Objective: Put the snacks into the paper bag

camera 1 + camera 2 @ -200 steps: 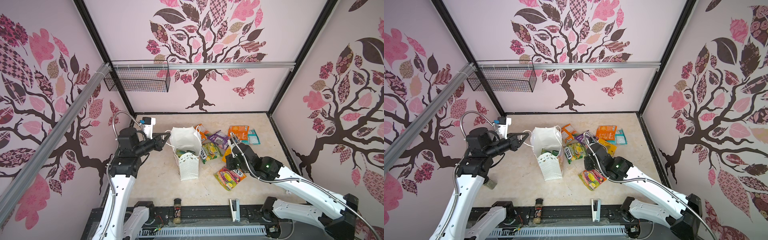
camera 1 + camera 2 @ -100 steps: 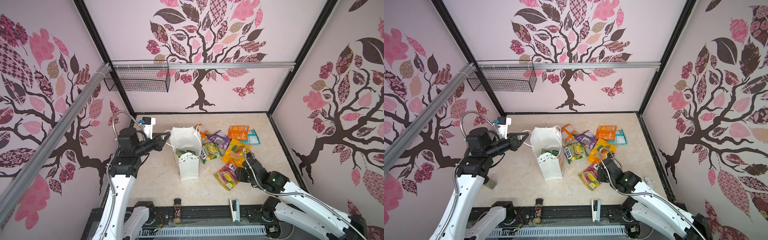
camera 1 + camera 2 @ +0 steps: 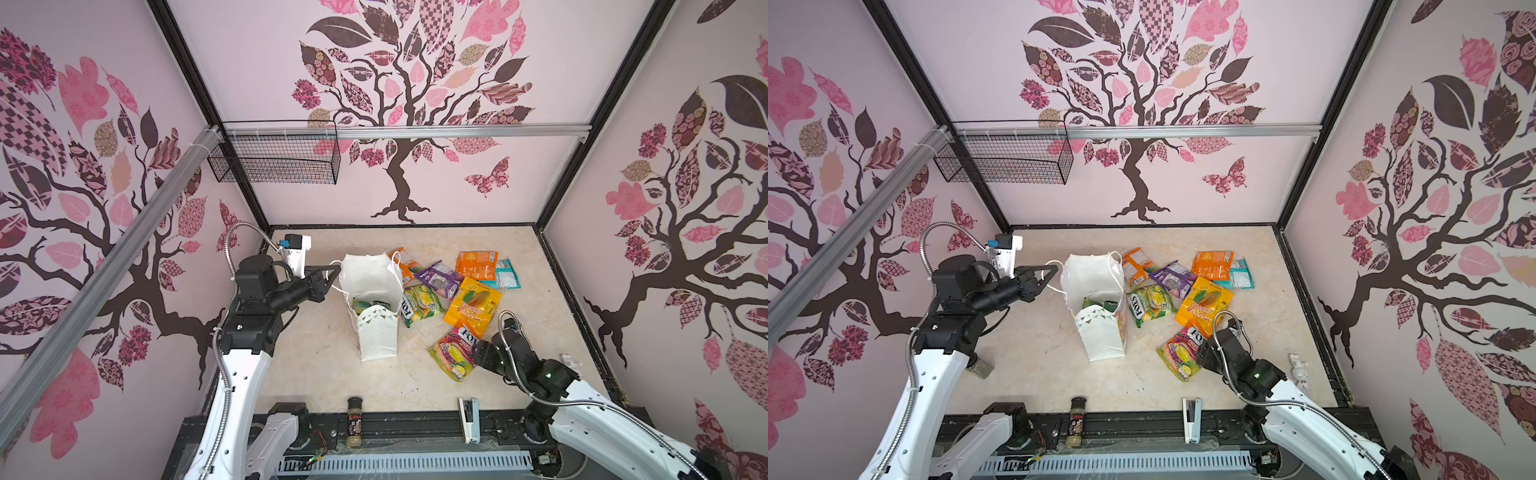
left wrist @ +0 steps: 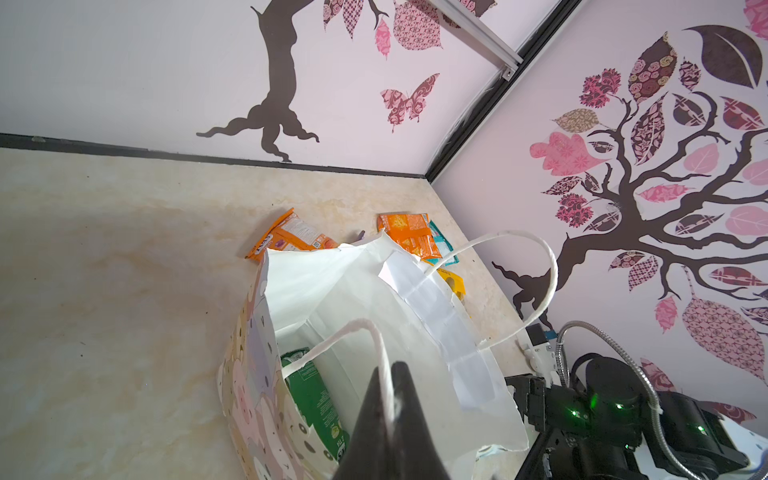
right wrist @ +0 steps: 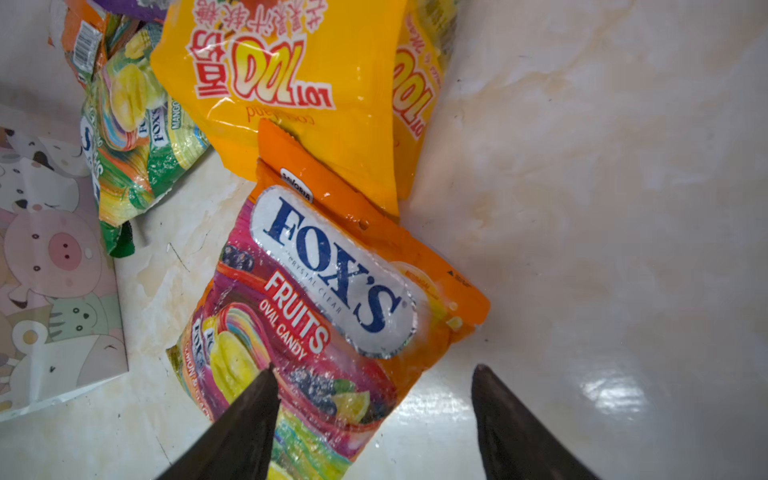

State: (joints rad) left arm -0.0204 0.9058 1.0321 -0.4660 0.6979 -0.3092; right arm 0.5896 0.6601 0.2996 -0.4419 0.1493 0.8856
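Plastic FOX'S Fruits packet (image 5: 324, 299), likely light, limp, slippery, lies flat on the tabletop (image 5: 582, 208) near the paper bag (image 5: 54, 270); pinch its end edge with the wide-open right gripper (image 5: 374, 370); left gripper (image 4: 389, 368) clamps the cord handle (image 4: 332, 338).

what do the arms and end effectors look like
The left arm and right arm have white lower links, black joints and ribbed silver hoses. The left end effector and right end effector are black with tapered pointed fingers.

A staged robot test booth: pink tree-decal wall panels (image 3: 257, 75) in black framing (image 3: 192, 83), an aluminium rail (image 3: 457, 132), a wire basket (image 3: 274, 162) and marble-look tabletop (image 3: 316, 365)
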